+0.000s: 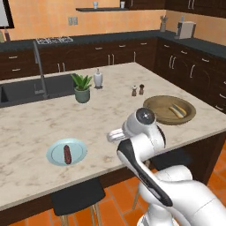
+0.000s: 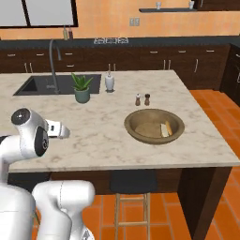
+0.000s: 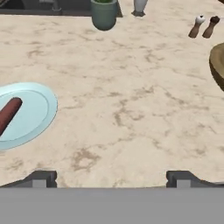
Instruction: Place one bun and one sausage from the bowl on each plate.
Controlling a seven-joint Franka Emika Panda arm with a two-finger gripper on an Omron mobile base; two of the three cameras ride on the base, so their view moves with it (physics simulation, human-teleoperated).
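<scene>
My counter (image 3: 131, 96) looks like smooth, speckled stone. The bowl (image 1: 159, 115) at the right looks like brown wood. The plate (image 3: 30, 113) looks smooth and shiny.

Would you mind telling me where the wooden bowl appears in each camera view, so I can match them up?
Left base view: the bowl sits right of centre, near the counter's right edge.
Right base view: bowl at centre-right.
Hand view: its rim cut by the right edge.
Shared landmark: the salt and pepper shakers just beyond it.
</scene>
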